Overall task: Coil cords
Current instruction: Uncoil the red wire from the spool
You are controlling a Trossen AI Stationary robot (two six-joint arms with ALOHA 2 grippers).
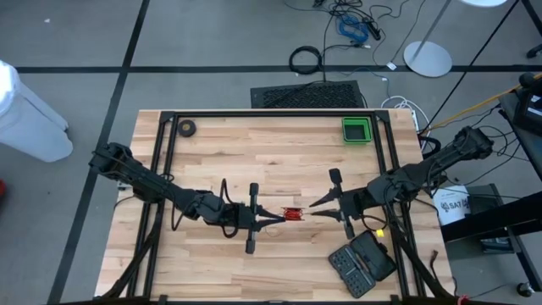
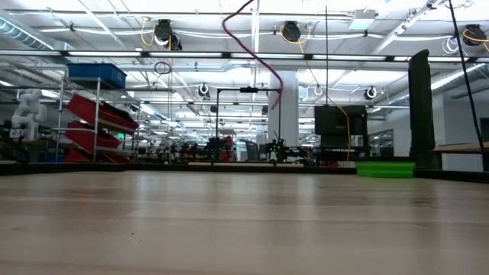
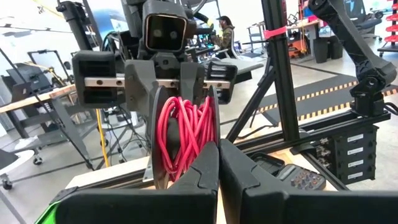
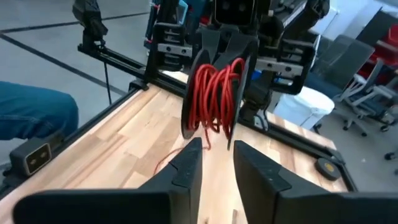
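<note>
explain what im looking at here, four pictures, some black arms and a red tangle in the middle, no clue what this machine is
It is a robot with two dark arms working over a wooden table. One picture looks straight down, one looks level across the tabletop, and two come from cameras on the arms' wrists.

The left gripper is shut on a small black reel wound with thin red cord, held up above the middle of the table. The right gripper faces it from the other side with its fingers parted beside the coil, gripping nothing that I can see.

Also on the table: a green bin at the far right corner, a small black ring-shaped roll at the far left, and an open black case near the right arm.
</note>
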